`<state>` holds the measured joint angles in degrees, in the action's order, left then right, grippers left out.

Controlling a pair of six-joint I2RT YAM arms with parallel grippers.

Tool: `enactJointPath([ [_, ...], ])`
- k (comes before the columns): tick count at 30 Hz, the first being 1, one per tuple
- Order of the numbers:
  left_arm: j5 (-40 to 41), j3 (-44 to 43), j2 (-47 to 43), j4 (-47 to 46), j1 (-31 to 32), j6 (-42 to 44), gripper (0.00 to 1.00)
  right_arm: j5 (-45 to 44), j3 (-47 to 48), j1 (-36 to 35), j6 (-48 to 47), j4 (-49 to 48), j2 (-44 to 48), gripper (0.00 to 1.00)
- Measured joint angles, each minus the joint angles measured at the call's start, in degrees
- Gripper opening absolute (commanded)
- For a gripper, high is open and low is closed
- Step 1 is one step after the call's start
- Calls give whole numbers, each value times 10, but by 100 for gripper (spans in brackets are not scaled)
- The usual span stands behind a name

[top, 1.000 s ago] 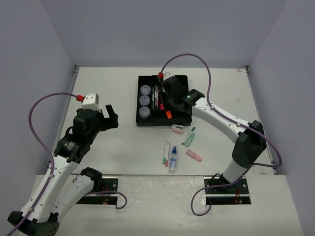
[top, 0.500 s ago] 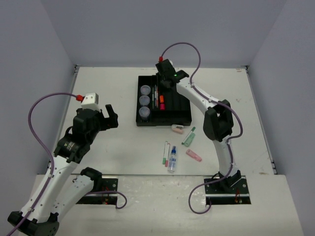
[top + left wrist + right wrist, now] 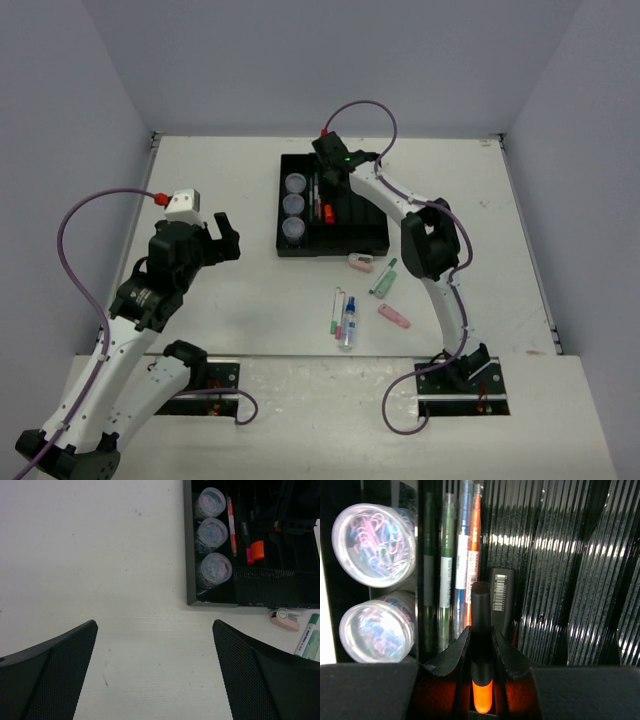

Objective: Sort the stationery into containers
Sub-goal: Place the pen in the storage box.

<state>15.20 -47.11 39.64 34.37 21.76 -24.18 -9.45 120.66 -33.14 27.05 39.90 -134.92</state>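
The right gripper (image 3: 481,630) is clenched on a black marker (image 3: 481,611) with an orange end. The marker lies lengthwise between the two fingers (image 3: 451,656). Its orange part sits back at their roots and its black barrel juts past the tips. It hangs over the narrow slots of the black tray (image 3: 366,228), near the tray's middle. Whether it touches the tray floor cannot be told. Just right of it lies a black barcoded marker (image 3: 501,596), just left a row of thin pens (image 3: 456,555), and further left the round pots (image 3: 374,545). The left gripper (image 3: 155,666) hangs released, fingers wide apart, over bare table (image 3: 200,170) left of the tray. A pink correction tape lies just near of the tray.
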Motion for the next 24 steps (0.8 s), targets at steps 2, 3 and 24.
enactJointPath([
  [2,0,0,0,0,0,0,100,0,0,1,4,-1,-4,32],
  [3,0,0,0,0,0,0,100,0,0,2,5,0,-5,37],
  [24,-3,0,7,-3,0,0,100,1,-122,0,12,-14,163,55],
])
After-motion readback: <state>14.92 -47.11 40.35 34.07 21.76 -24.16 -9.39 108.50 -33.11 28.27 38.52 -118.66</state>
